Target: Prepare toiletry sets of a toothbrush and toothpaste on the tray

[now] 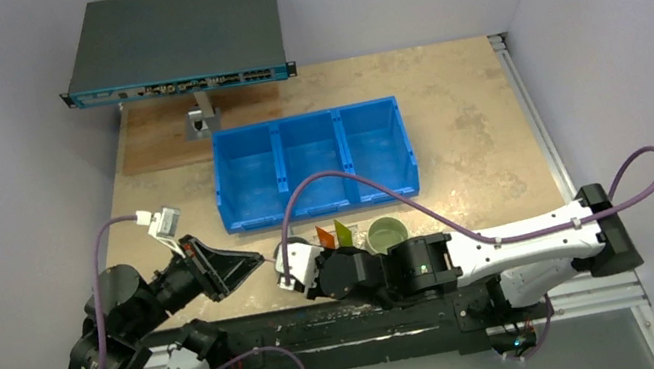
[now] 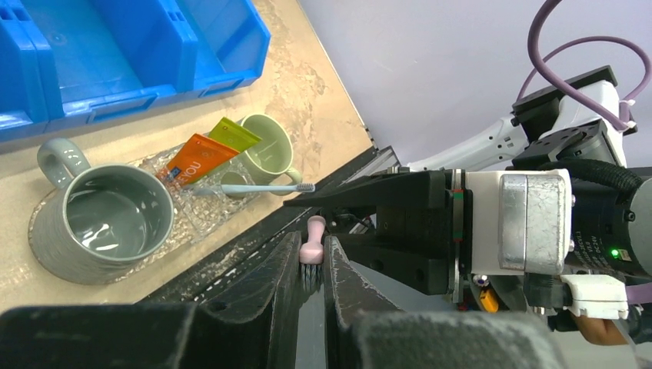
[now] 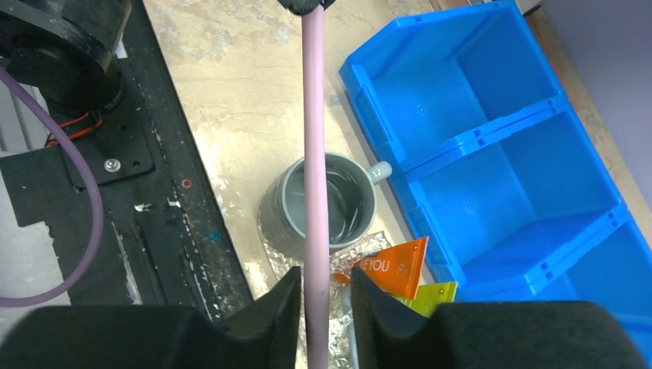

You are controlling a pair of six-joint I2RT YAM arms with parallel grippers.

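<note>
A pink toothbrush (image 3: 314, 154) spans between my two grippers above the table's near edge. My left gripper (image 2: 311, 250) is shut on its bristle head (image 2: 314, 244). My right gripper (image 3: 326, 277) has its fingers on either side of the handle, with a visible gap on one side. The transparent glittery tray (image 2: 192, 219) lies in front of the blue bin. On it lie an orange tube (image 2: 196, 157), a green tube (image 2: 234, 132) and a pale toothbrush (image 2: 254, 187). Both tubes also show in the right wrist view, the orange tube (image 3: 396, 265) beside the green tube (image 3: 434, 296).
A grey mug (image 2: 108, 215) stands at one end of the tray and a pale-green mug (image 2: 269, 146) at the other. A blue three-compartment bin (image 1: 314, 161) sits behind them. A network switch on a stand (image 1: 176, 43) is at the back left. The black base rail (image 3: 154, 192) runs along the near edge.
</note>
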